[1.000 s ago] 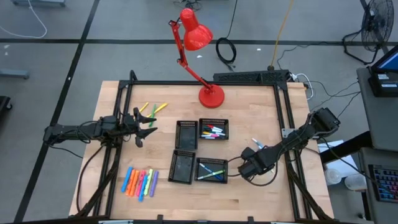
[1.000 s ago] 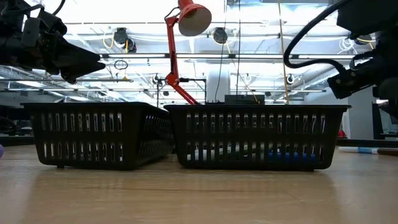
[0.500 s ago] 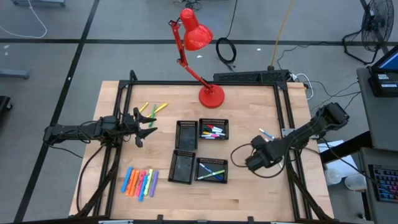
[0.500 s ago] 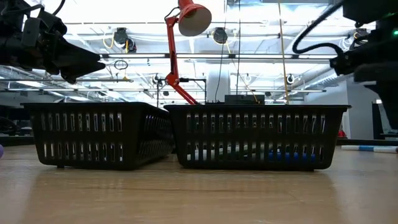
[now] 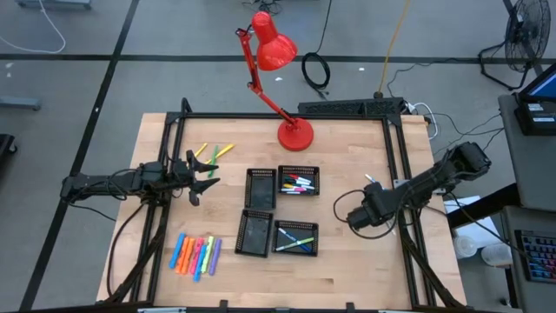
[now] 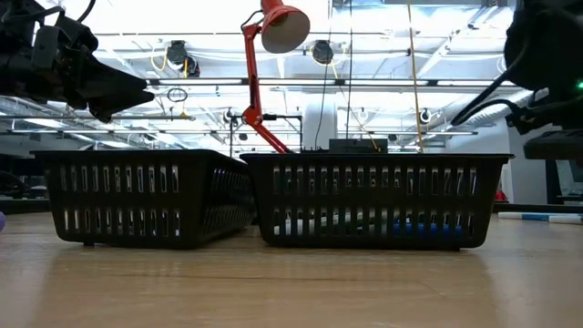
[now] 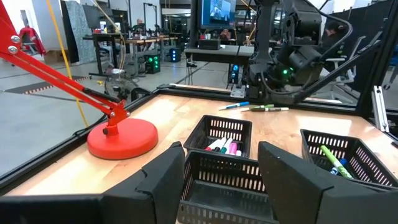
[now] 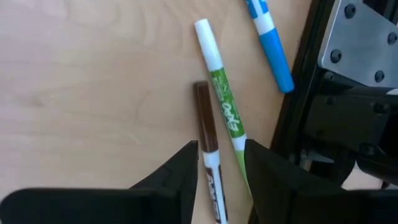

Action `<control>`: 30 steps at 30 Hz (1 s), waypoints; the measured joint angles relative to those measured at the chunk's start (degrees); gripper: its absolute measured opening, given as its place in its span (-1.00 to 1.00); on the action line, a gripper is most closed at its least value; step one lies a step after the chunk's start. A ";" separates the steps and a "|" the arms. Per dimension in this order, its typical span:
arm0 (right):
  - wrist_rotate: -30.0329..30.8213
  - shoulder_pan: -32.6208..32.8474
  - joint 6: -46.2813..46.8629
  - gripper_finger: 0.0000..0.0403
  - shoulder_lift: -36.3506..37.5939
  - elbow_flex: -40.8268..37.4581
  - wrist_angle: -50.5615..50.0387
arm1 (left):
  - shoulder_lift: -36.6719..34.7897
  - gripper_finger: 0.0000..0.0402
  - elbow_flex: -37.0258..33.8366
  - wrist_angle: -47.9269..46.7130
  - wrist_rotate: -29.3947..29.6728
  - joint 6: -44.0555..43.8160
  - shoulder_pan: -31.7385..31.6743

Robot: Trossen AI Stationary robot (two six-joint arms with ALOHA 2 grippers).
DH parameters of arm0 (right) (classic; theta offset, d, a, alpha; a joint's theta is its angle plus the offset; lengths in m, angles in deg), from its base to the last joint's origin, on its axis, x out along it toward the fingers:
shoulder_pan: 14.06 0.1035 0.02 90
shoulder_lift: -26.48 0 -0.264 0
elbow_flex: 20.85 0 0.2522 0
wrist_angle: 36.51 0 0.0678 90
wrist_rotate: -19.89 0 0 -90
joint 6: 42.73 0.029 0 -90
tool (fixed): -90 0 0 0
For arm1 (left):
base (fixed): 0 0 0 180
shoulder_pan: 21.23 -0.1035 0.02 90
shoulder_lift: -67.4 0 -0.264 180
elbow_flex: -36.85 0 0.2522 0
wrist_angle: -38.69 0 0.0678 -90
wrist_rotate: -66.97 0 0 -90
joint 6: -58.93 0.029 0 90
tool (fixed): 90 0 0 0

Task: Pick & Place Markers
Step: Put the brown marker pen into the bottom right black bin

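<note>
Since a second ago, the right gripper [image 8: 221,177] has been shifted from the trays toward the table's right edge, fingers partly open astride a brown marker [image 8: 206,143] beside a green marker [image 8: 225,102]. Nothing is held. The left gripper [image 5: 201,176] hangs half open, empty.

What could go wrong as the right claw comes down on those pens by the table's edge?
1. The brown pen lies against the green pen; the right claw, straddling the brown one, might pinch both or knock the green one askew.
2. Both lie close beside the black frame rail, so a finger might strike it.
</note>
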 joint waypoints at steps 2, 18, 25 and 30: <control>0.56 -1.07 -0.52 -0.44 0.02 0.08 -0.08 | 0.00 0.04 0.00 -0.02 0.00 0.00 -0.02; -7.52 -5.76 -0.56 -0.46 0.08 -3.28 7.56 | 0.00 0.04 0.00 -0.07 0.02 0.00 0.00; -8.43 -8.45 -3.36 -0.46 0.17 -7.70 13.98 | 0.00 0.04 -0.02 -0.01 0.00 0.00 -0.02; -8.54 -8.70 -5.03 -0.46 0.20 -7.63 15.27 | 0.00 0.04 -0.02 -0.08 0.00 0.00 -0.01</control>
